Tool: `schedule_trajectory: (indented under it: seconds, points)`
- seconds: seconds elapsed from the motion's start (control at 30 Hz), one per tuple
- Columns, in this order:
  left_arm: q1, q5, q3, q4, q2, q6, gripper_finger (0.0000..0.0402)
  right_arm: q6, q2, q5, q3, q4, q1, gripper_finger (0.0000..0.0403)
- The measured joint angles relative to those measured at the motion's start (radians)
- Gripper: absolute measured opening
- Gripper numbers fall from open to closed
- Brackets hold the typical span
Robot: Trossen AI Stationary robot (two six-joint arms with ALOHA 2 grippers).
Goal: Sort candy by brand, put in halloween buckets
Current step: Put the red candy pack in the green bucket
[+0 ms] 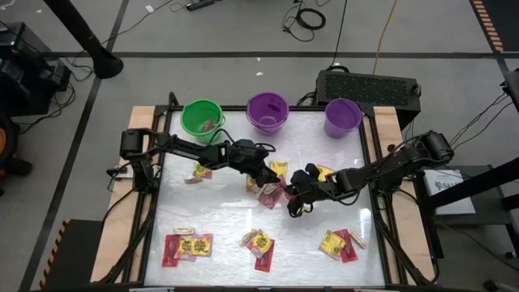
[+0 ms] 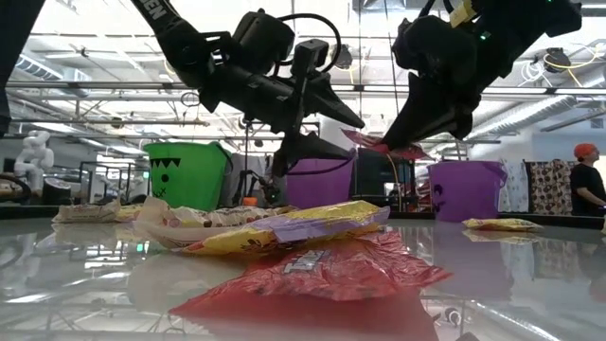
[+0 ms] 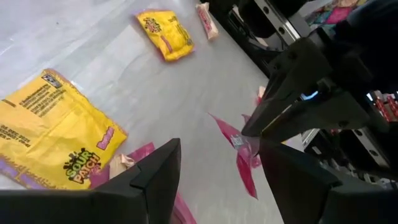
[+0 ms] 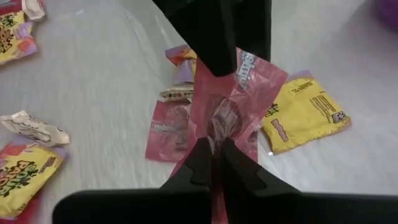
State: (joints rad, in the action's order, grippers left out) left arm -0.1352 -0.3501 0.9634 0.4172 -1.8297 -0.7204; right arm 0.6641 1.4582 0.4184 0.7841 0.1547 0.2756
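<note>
Your right gripper [image 4: 211, 163] is pinching a red packet [image 4: 231, 99] tight between its fingers and holding it up off the table [image 1: 219, 215], near the middle. You're also keeping the left gripper [image 3: 217, 171] just beside it with its jaws partly open, nothing in them, hanging over a yellow packet [image 3: 53, 127]. More candy is lying around in small piles along the near edge. The green bucket [image 1: 202, 118], purple bucket [image 1: 267, 111] and lavender bucket [image 1: 342, 117] are sitting in a row at the far edge, well apart from the held packet.
</note>
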Motion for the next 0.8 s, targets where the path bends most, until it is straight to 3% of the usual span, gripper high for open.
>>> schedule_trajectory:
  seconds: [0.13,0.27,0.4,0.53,0.8]
  points:
    - [0.005,-0.018,0.0,0.001,0.0,-0.005,0.0213,-0.005,0.0,0.003,0.0,-0.002,0.0,0.0004]
    - [0.012,-0.042,0.0,0.004,0.0,0.001,0.0173,-0.047,0.0,0.027,0.0,-0.017,-0.001,0.0004]
    - [0.012,-0.042,0.0,0.003,0.0,0.003,0.0108,-0.072,-0.001,0.032,0.0,-0.023,-0.004,0.0006]
    - [0.013,-0.042,0.0,0.004,0.0,0.047,0.0018,-0.085,-0.001,0.031,0.0,-0.022,-0.004,0.0025]
    - [0.005,-0.042,0.0,-0.001,0.004,0.07,0.0004,-0.11,-0.001,0.028,0.0,-0.024,-0.004,0.0091]
